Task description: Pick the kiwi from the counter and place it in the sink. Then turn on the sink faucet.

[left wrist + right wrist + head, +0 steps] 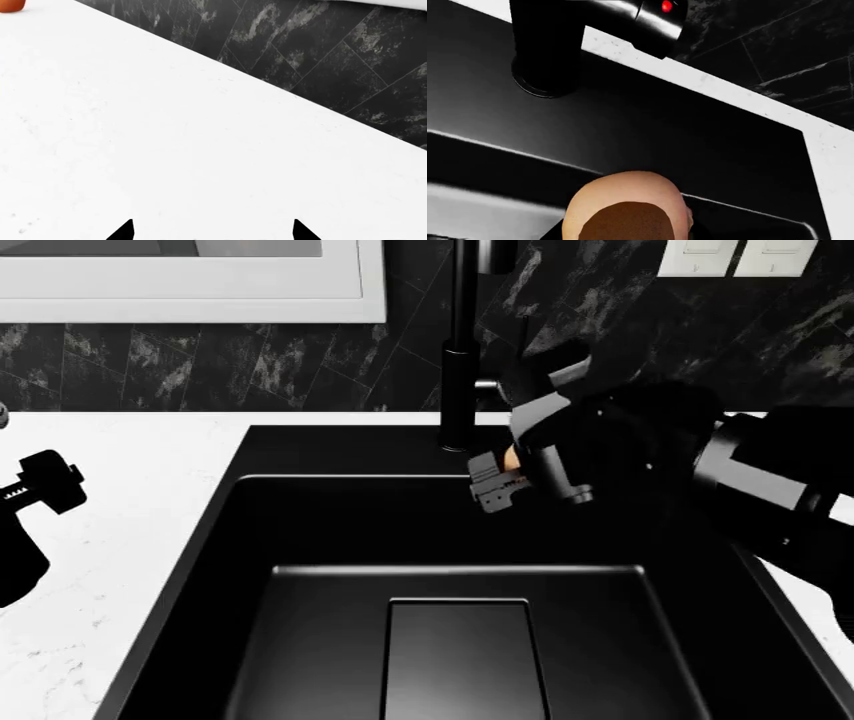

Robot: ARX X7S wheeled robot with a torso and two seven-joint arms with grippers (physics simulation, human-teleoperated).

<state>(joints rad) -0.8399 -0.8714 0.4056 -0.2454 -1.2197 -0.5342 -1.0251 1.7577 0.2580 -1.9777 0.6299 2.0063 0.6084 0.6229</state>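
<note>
Right now the kiwi [624,207] sits clamped in my right gripper [497,480], its tan skin and darker brown end filling the near part of the right wrist view; from the head camera only a sliver of orange shows between the fingers. I have it held above the back of the sink [320,540], over the rear ledge of the black basin, just beside the base of the sink faucet [461,360]. The faucet's side lever [657,20] with its red dot is near, up past the fruit. Out at the left, my left gripper [213,232] hangs over bare white counter [167,135], fingertips spread wide with nothing between them. A terracotta pot [10,5] peeks in at the far corner there.
</note>
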